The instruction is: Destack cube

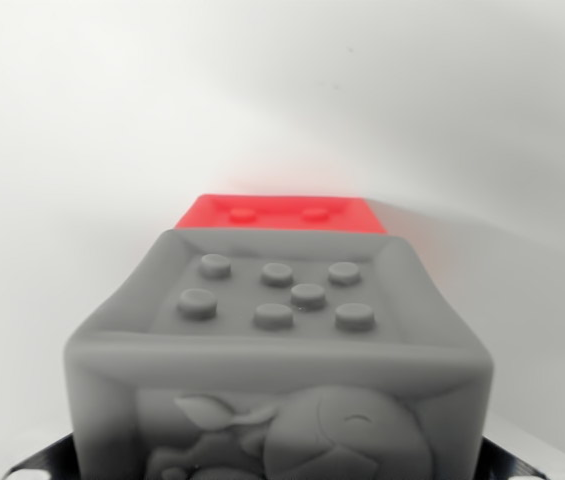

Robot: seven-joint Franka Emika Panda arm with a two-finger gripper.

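Note:
A grey cube (277,340) fills the lower middle of the wrist view, very close to the camera. Its studded top faces up and a raised animal figure shows on its near face. Behind it, farther off, lies a red cube (277,212); only the back part of its studded top shows. My gripper (277,468) appears only as black finger parts at the bottom corners, one at the view's left (37,465) and one at the view's right (522,460). They press against the grey cube's sides, so it is shut on that cube. The fingertips are hidden.
A plain white surface (82,150) surrounds both cubes and blends into a white background. A soft shadow falls to the right of the red cube.

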